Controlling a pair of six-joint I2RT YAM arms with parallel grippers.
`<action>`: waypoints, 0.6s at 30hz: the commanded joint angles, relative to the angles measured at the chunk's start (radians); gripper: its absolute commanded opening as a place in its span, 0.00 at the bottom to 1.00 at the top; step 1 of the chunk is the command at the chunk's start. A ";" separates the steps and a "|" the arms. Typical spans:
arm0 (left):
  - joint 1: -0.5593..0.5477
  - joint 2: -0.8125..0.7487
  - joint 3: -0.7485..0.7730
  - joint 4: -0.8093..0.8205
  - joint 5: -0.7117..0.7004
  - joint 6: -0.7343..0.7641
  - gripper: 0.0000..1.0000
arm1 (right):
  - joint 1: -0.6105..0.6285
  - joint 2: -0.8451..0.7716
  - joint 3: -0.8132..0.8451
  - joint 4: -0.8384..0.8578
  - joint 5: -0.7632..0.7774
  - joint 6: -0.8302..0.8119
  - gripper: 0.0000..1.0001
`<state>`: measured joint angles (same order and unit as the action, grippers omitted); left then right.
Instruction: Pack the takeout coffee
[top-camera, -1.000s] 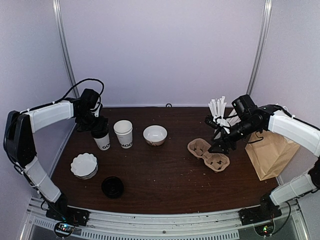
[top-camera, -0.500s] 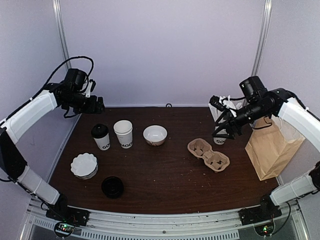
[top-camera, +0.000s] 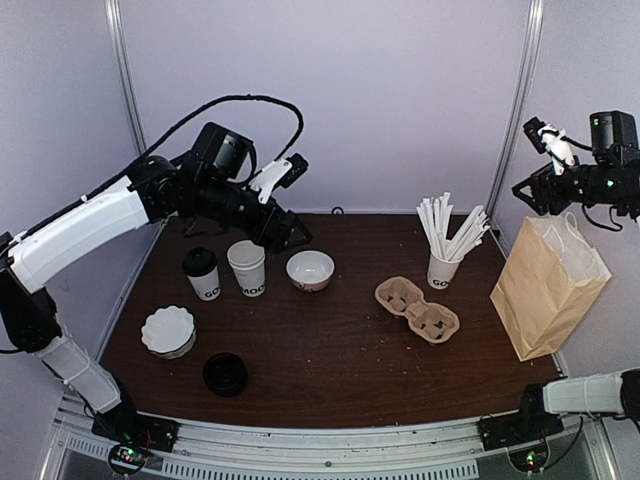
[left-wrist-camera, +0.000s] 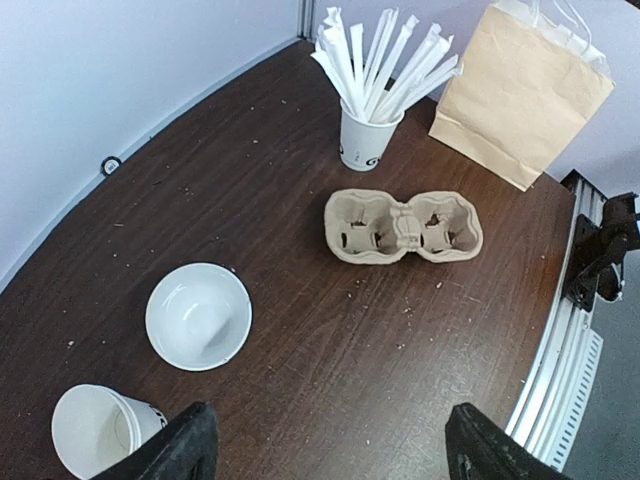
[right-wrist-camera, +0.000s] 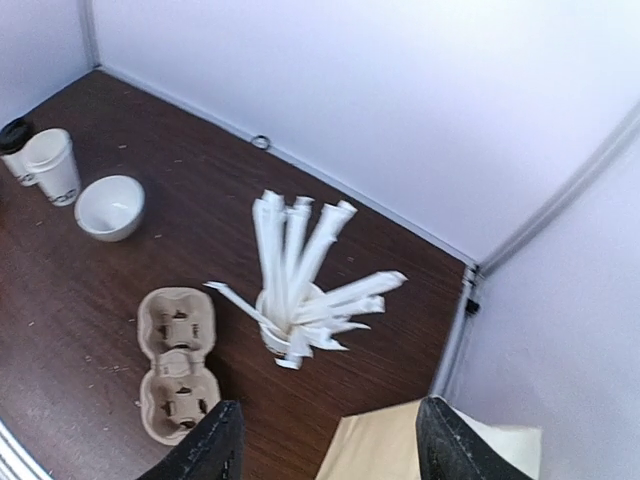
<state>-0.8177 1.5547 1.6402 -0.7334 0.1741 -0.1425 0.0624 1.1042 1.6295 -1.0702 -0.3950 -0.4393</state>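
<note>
Left hand (left-wrist-camera: 330, 430) hovers wide and empty above the bench (top-camera: 330, 360) near the takeout coffee (top-camera: 201, 272); right hand (right-wrist-camera: 330, 425), likewise wide and empty, hangs above the paper bag (top-camera: 545, 290).

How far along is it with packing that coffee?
Barely started. Done: the takeout coffee has its lid on, but it stands on the table beside the lidless cup. In hand: nothing; the left claw and right claw hang open and empty. Left: probably moving the coffee to the empty cup carrier or the paper bag.
</note>
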 joint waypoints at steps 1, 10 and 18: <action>-0.015 -0.051 -0.075 0.024 0.034 0.062 0.82 | -0.147 -0.035 -0.047 0.016 0.186 0.087 0.61; -0.020 -0.108 -0.151 0.037 0.026 0.098 0.83 | -0.550 0.061 0.009 -0.156 0.053 0.001 0.60; -0.020 -0.110 -0.144 0.019 0.028 0.101 0.83 | -0.656 0.124 0.041 -0.363 -0.020 -0.191 0.70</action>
<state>-0.8352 1.4670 1.4956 -0.7273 0.1913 -0.0601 -0.5800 1.2423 1.6543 -1.3018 -0.3706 -0.5259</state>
